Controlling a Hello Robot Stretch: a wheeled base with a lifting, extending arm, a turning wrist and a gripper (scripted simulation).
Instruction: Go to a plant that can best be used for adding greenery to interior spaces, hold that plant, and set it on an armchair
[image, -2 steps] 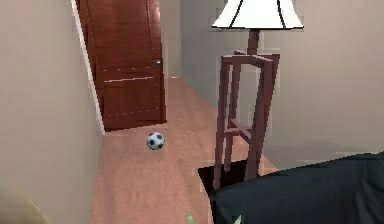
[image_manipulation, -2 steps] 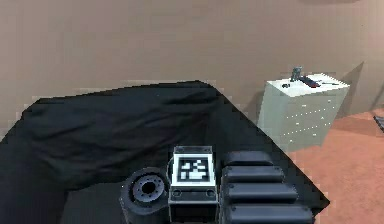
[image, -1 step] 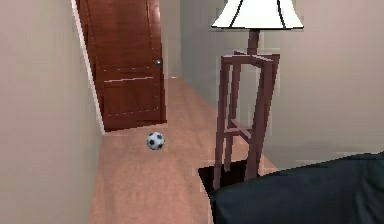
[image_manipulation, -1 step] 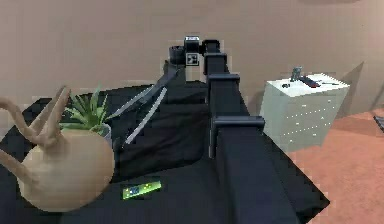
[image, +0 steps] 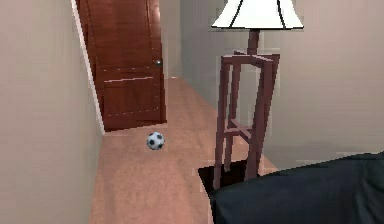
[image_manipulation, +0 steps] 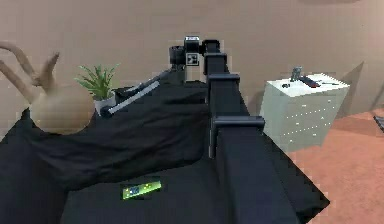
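Note:
A small green plant with spiky leaves in a pale pot shows at the far edge of a black cushioned seat. My arm reaches out across that seat. The gripper points left, its thin grey fingers ending right by the plant's pot. Since the plant sits at or behind the fingers against the dark seat, I cannot tell whether the gripper holds anything. A corner of the black seat also fills the forward view's bottom right.
A tan rounded vase with antler-like horns stands left of the plant. A small green and black item lies on the seat. A white dresser stands at right. Ahead are a wooden floor lamp, a football and a brown door.

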